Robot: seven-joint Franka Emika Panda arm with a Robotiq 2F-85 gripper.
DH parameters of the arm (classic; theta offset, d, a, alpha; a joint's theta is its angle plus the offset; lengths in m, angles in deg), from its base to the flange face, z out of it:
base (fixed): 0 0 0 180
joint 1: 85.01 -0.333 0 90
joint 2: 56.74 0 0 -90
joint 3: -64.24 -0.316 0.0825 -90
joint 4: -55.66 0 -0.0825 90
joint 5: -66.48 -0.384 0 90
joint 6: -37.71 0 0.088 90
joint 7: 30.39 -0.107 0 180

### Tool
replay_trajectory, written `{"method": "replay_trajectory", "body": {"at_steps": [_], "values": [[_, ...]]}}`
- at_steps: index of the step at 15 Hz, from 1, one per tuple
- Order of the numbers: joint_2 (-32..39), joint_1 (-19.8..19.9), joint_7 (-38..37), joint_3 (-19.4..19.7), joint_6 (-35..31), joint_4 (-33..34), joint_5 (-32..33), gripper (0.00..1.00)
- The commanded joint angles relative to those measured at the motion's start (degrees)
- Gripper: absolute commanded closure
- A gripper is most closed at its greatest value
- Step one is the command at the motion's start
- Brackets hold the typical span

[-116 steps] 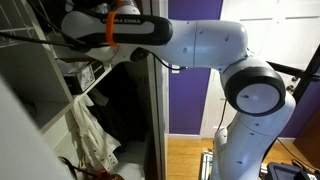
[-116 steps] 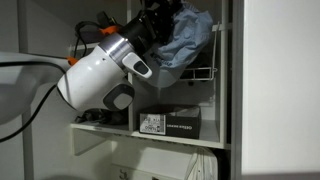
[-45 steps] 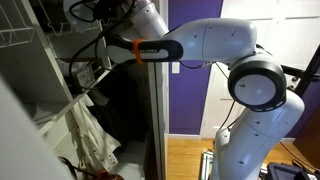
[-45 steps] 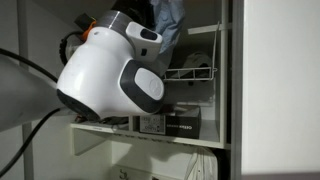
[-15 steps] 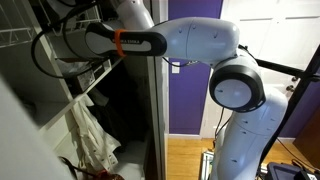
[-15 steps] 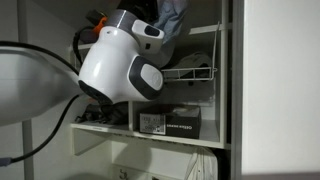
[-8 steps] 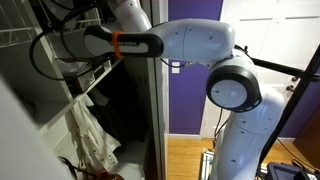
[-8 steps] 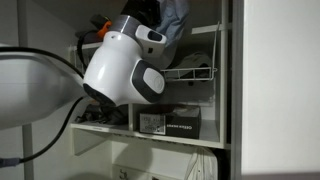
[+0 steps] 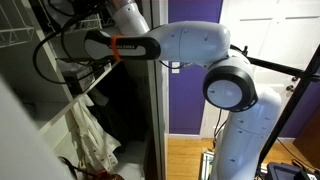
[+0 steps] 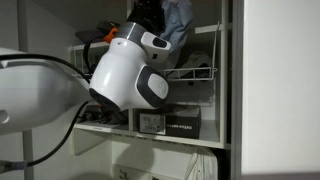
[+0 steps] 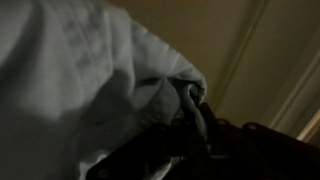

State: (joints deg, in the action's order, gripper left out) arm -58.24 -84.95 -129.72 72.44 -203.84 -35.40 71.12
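**Soft cloth among hard shells**

In the wrist view the cloth point(image 11: 70, 80) is a pale, matt fabric, soft and creased. The fingers point(image 11: 160, 150) look dark and matt. In an exterior view the arm point(image 10: 125, 75) has a smooth, glossy white plastic shell with a dark grey cap. The basket point(image 10: 195, 75) is thin metal wire. The box point(image 10: 170, 124) looks like matt black cardboard with a paper label. The shelf point(image 10: 150, 140) is smooth and white. The floor point(image 9: 185, 158) is glossy wood, and the wall point(image 9: 190, 95) is matt purple.

A purple wall point(image 9: 190, 95) rises behind the white closet frame point(image 9: 157, 110), with warm wooden floor point(image 9: 185, 155) below. The white shelves point(image 10: 150, 132) inside sit in dim light. Possibly a pale door point(image 9: 265, 30) stands beyond.
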Motion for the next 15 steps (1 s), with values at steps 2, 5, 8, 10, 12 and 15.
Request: {"method": "replay_trajectory", "body": {"at_steps": [2, 5, 8, 10, 12, 15], "values": [[-0.4, 1.8, -0.4, -1.0, -0.9, -2.0, 1.1, 0.97], [-0.9, 1.6, 1.5, -1.6, 0.9, -3.7, -1.2, 0.97], [-1.4, 1.4, 1.7, -1.8, 2.1, -4.8, -1.8, 0.97], [-1.8, 1.4, 1.5, -1.9, 2.9, -5.4, -1.9, 0.97], [-2.3, 1.4, 0.8, -1.9, 3.8, -6.0, -1.3, 0.97], [-3.2, 1.6, -0.3, -1.6, 6.4, -6.1, 0.0, 0.62]]}}
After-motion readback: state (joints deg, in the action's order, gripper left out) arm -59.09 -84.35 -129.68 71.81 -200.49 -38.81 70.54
